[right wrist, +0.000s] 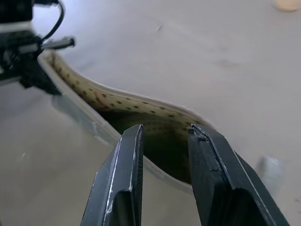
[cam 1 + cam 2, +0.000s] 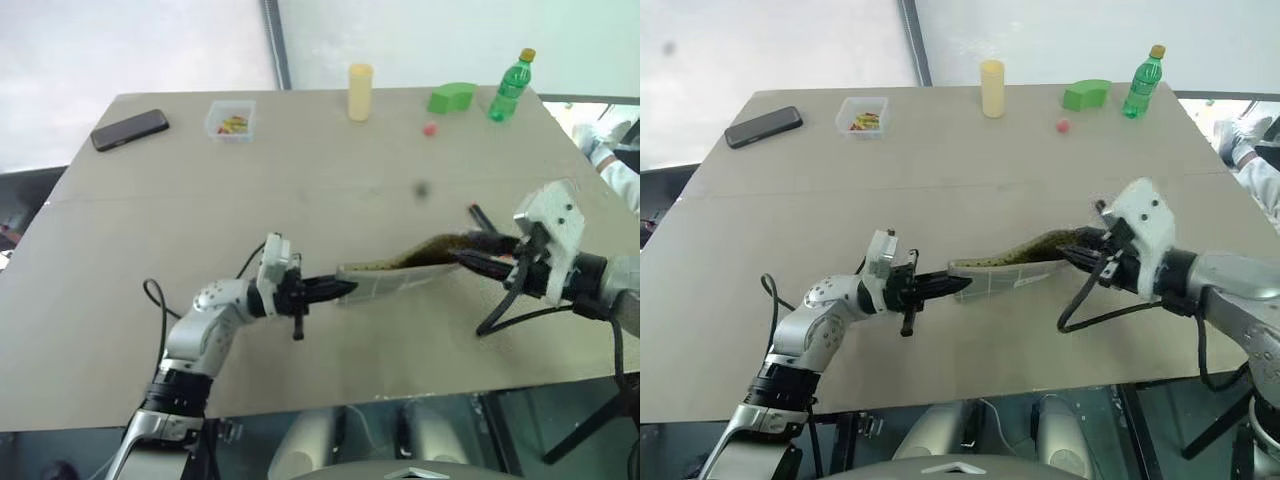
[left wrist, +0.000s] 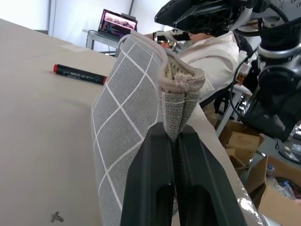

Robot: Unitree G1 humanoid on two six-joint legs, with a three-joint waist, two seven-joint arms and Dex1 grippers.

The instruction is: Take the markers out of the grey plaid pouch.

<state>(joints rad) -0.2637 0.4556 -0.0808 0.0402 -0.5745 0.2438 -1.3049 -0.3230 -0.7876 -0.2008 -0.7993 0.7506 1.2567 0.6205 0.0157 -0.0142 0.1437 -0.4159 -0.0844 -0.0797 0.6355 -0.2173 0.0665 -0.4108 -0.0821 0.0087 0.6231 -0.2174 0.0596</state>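
The grey plaid pouch (image 2: 395, 273) hangs lifted just above the table between my two grippers, its mouth gaping and the olive dotted lining (image 1: 117, 106) showing. My left gripper (image 2: 345, 288) is shut on one corner of the pouch's open mouth. My right gripper (image 2: 465, 255) sits at the open mouth. Its fingers (image 1: 127, 160) stand a narrow gap apart with nothing visible between them, and the dark inside of the pouch lies behind. One marker (image 3: 77, 74), black with red ends, lies on the table just beyond the pouch, near the right gripper (image 2: 1070, 252).
Along the table's far edge stand a black phone (image 2: 130, 129), a clear box of colourful bits (image 2: 231, 121), a yellow cylinder (image 2: 360, 91), a green block (image 2: 452, 97), a green bottle (image 2: 511, 86) and a small red ball (image 2: 430, 128). A person in white (image 3: 211, 56) sits off the table's right side.
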